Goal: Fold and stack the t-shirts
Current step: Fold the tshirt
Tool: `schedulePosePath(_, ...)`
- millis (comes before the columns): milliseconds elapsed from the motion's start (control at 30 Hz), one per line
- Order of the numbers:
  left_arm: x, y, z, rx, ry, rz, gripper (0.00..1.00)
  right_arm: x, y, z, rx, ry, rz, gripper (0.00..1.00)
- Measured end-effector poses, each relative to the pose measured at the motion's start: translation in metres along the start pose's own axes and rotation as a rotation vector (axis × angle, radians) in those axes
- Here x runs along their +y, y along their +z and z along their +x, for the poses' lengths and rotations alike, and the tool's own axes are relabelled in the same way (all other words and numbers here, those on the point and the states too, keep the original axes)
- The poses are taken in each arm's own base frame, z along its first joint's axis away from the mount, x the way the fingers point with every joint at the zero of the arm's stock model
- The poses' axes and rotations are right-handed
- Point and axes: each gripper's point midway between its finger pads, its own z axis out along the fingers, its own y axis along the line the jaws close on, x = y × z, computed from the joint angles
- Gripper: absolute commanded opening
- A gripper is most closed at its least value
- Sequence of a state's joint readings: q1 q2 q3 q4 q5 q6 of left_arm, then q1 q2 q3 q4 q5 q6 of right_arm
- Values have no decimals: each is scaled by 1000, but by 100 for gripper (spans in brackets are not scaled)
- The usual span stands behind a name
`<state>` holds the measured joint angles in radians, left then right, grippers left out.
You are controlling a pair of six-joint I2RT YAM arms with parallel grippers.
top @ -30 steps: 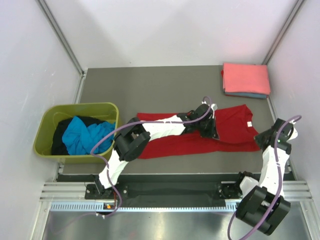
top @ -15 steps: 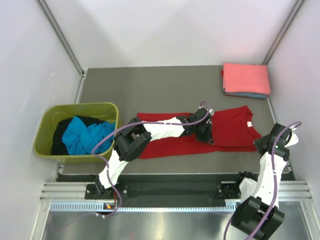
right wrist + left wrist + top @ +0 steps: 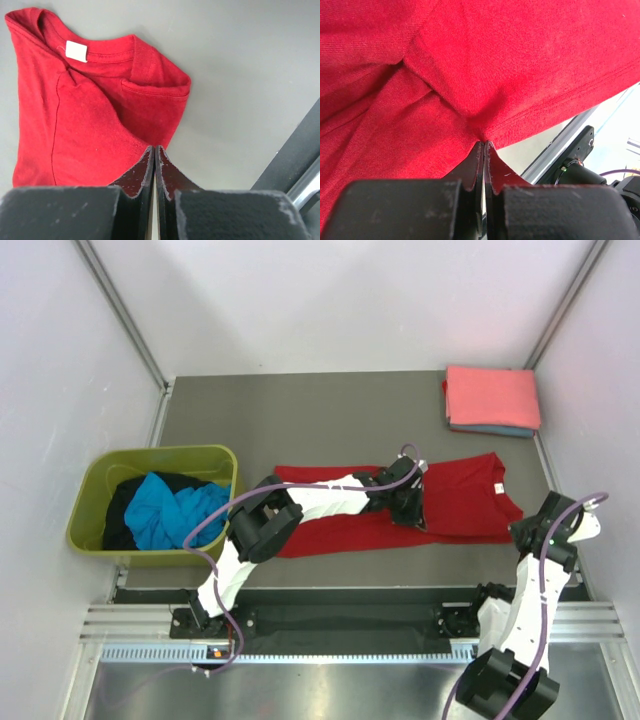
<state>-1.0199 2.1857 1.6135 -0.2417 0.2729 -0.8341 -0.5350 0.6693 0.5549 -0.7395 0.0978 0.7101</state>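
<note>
Grey bench (image 3: 330, 410) is stretching between pale walls (image 3: 350, 300). At middle left, your olive-green tub (image 3: 95, 480) is holding a turquoise shirt (image 3: 170, 508) over a black shirt (image 3: 120, 512). At upper right, a salmon-pink shirt (image 3: 492, 395) is lying folded on a blue shirt (image 3: 500, 430). Your left pincer (image 3: 484, 146) is pinching the red t-shirt (image 3: 465, 495) at centre; your right pincer (image 3: 154, 150) is sitting closed at its lower-right edge. Its white label (image 3: 76, 51) is showing no readable writing.

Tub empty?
No, a turquoise shirt and a black one lie in the tub.
</note>
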Motion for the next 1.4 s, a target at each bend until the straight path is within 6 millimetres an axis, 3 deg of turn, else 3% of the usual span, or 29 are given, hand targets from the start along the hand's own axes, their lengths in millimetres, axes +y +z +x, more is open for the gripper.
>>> schedulePosePath(533, 1, 0, 2, 6, -1, -5, 0, -12, -8, 2, -36, 70, 45, 0)
schedulePosePath(800, 5, -1, 6, 20, -6, -21, 0, -26, 9, 23, 21, 63, 90, 0)
schedulePosePath(1033, 7, -1, 8, 30, -11, -31, 2, -15, 28, 26, 96, -13, 73, 0)
schedulePosePath(1200, 6, -3, 7, 34, -14, -36, 0, 1, 31, 20, 106, -80, 9, 0)
schedulePosePath(1400, -5, -6, -11, 11, -23, -13, 2, 25, 33, 8, 111, -160, -86, 0)
